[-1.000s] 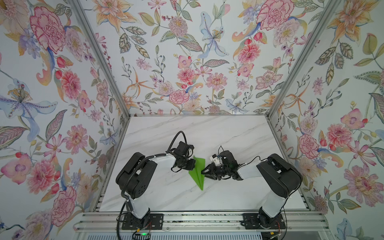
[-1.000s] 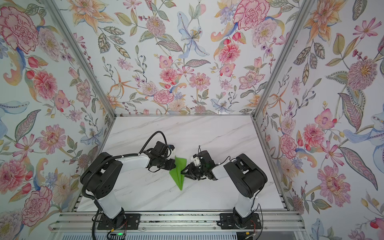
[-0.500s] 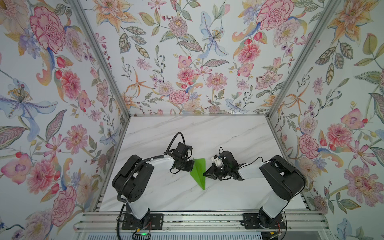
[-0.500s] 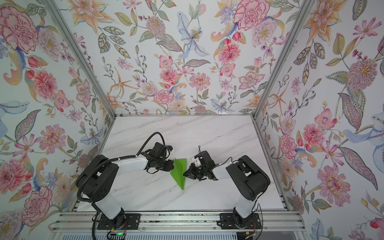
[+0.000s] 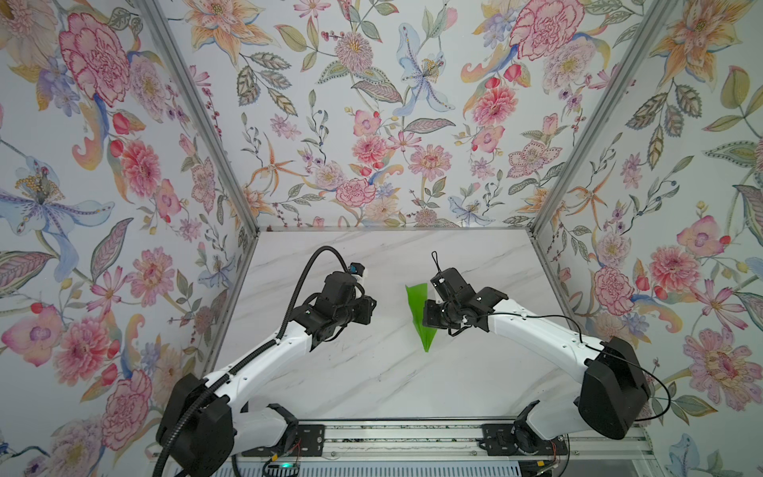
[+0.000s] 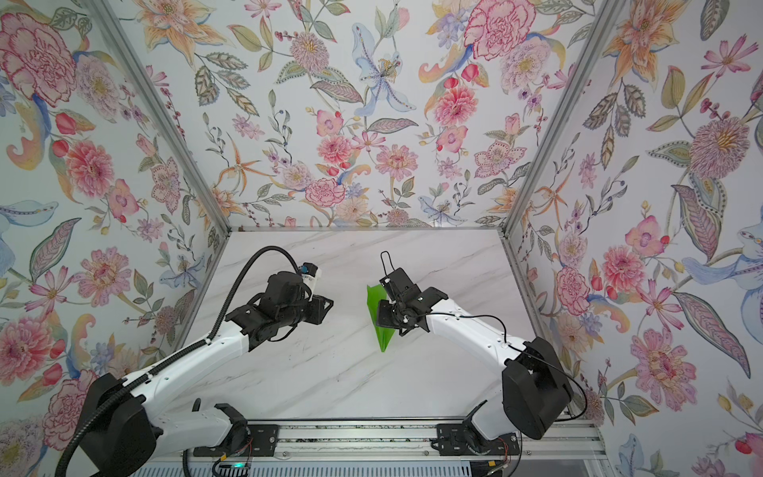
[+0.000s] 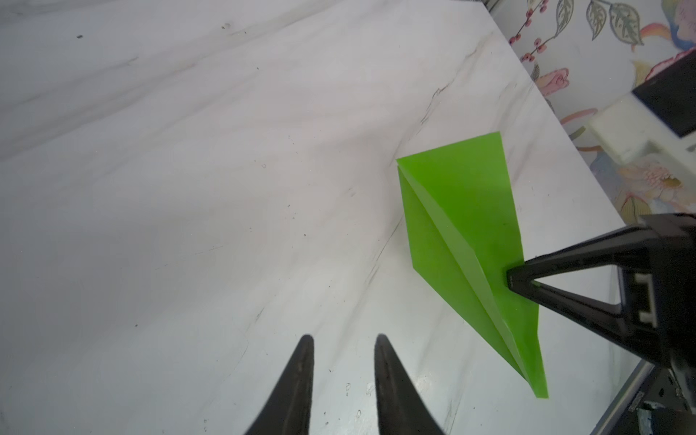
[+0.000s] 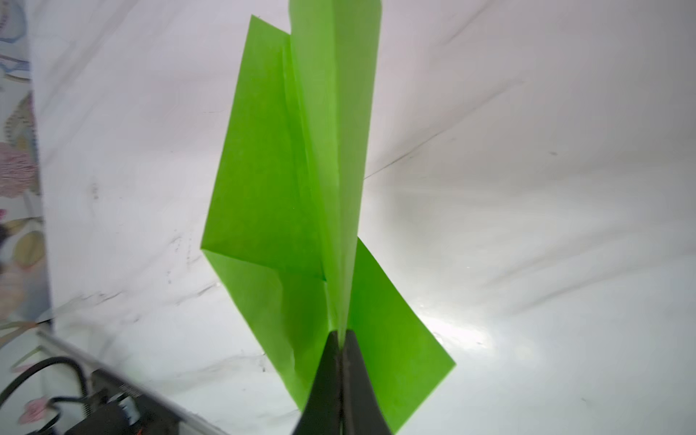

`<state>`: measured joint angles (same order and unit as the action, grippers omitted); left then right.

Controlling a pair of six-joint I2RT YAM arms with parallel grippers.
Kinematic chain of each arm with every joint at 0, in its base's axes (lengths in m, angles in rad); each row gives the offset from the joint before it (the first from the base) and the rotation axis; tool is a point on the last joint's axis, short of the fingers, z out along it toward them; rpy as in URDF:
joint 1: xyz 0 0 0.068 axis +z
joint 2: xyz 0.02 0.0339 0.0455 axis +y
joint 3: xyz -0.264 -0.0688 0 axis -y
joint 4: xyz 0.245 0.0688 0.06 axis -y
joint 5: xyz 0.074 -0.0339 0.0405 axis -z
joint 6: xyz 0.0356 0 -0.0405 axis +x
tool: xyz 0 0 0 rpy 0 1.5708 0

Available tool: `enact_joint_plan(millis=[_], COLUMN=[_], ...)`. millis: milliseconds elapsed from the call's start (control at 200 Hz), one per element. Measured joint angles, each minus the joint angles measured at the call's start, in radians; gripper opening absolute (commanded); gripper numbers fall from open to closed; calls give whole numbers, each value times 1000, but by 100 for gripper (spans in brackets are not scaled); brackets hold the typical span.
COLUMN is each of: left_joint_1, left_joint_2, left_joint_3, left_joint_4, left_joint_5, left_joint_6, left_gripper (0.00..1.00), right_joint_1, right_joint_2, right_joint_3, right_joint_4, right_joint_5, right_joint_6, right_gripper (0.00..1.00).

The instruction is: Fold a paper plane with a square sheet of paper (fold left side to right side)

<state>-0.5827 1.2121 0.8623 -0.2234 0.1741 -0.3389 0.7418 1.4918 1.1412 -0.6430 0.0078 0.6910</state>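
Three floral walls, marble tabletop

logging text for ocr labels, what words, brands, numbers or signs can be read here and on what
None can be read. The green paper plane is unmarked; the marble table and floral walls bear no writing; any marking on the left arm or right arm is too small to tell.

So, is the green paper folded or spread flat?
Folded: the paper plane shows a pointed shape with layered flaps, pinched in the right tool.
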Motion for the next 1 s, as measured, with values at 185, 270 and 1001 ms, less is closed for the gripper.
enact_joint_plan(millis=[185, 270, 1001], left_joint_1=[61, 96, 5], left_joint_2=[-124, -163, -74], left_joint_3=[-101, -154, -352], left_joint_4=[46, 53, 304], left_joint_5=[-34, -52, 142], left_joint_6=[-58, -90, -319], left_gripper=[53, 54, 54], right_joint_1=[143, 213, 104], right_joint_2=[177, 298, 124], right_joint_3=[149, 220, 60], right_joint_4=[-226, -300, -118], right_joint_5=[261, 330, -41], right_joint_6=[-2, 14, 12], right_gripper=[7, 13, 30])
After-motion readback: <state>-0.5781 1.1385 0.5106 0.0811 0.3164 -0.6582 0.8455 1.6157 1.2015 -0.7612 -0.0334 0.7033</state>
